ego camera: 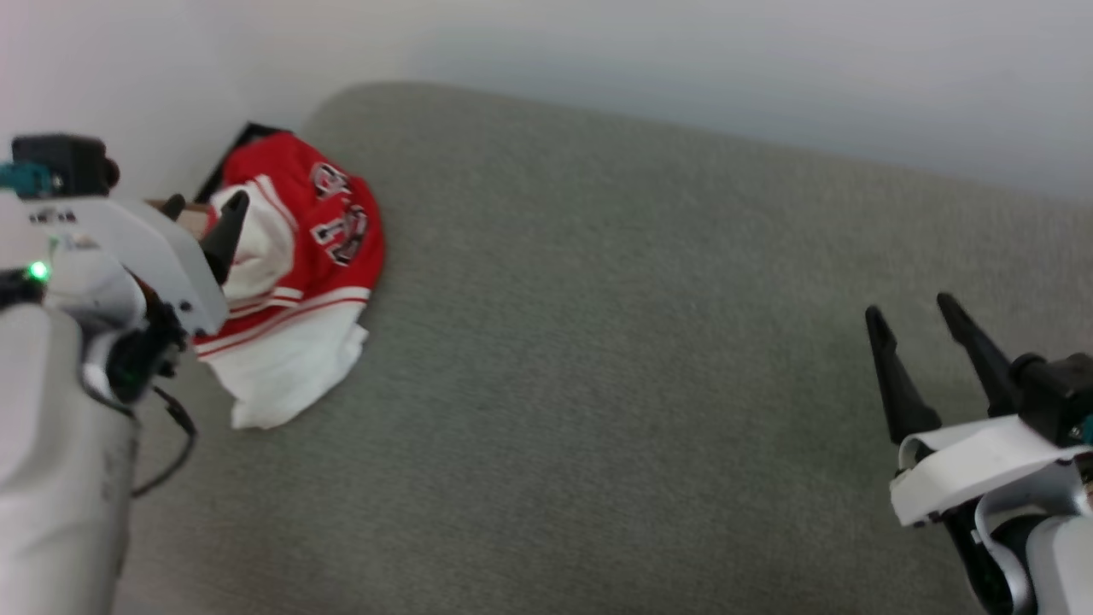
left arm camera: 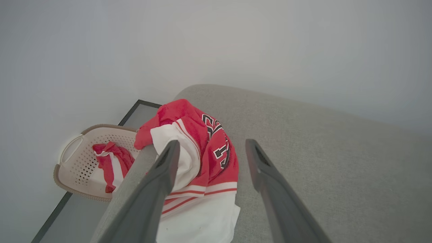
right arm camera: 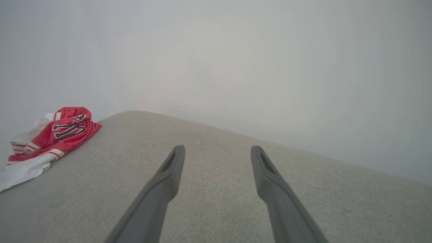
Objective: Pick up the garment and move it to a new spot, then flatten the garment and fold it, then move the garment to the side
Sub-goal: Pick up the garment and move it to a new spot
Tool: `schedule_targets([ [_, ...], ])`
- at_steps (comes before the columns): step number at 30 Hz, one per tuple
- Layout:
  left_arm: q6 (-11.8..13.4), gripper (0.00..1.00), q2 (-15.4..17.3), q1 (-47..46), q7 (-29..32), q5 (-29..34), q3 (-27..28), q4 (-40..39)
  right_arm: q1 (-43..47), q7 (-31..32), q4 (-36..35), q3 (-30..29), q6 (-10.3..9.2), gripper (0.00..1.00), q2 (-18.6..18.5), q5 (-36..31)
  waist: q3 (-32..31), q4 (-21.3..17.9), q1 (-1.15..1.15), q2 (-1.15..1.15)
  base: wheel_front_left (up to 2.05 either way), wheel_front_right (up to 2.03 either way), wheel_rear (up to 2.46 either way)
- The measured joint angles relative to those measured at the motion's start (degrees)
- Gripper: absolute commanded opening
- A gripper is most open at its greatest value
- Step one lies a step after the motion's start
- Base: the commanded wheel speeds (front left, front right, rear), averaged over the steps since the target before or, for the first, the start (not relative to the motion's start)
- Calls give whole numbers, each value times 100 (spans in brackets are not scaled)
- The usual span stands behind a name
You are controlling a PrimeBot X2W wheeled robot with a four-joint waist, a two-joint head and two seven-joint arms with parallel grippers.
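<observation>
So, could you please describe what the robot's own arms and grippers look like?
The left gripper and right gripper each have two long, dark, tapering fingers on a white bracket. The left forearm is pale grey with a green light, a loose black cable and a black block with a teal connector. The right wrist has a black mount.
</observation>
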Motion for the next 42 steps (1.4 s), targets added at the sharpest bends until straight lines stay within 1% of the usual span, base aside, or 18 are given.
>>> schedule_targets([
  [6,22,100,175,-739,650,-108,-33,1106,-201,171,-366,-46,0,100,-131,-66,629,-300,0,0,0,0,0],
  [13,346,100,223,-1343,1082,-144,-34,2256,-323,327,-753,-112,0,100,-203,-89,1313,-640,0,0,0,0,0],
  [15,407,100,203,-1457,1117,-152,-34,2510,-327,357,-837,-113,0,100,-212,-119,1484,-727,0,0,0,0,0],
  [20,412,100,121,-1618,1013,-238,9,3022,-358,431,-957,-122,0,100,-204,-134,1821,-925,0,0,0,0,0],
  [27,368,100,145,-1837,695,-307,60,3468,-454,480,-981,-111,0,100,-158,-180,2017,-1068,0,0,0,0,0],
  [28,345,91,141,-1855,626,-316,60,3517,-465,479,-968,-111,0,100,-154,-180,2006,-1067,0,0,0,0,0],
  [30,330,0,130,-1866,474,-315,48,3597,-464,468,-913,-103,0,100,-144,-180,1961,-1060,0,0,0,0,0],
  [35,278,0,208,-1868,92,-201,-81,3734,-397,345,-717,-94,0,100,-73,-149,1716,-1011,0,0,0,0,0],
  [40,163,0,325,-1963,-346,-137,-190,3642,-208,175,-442,-63,0,100,35,-70,1343,-958,0,0,0,0,0],
  [42,118,0,402,-1993,-476,-9,-302,3571,-133,91,-336,-44,0,100,74,-52,1166,-935,0,0,0,0,0],
])
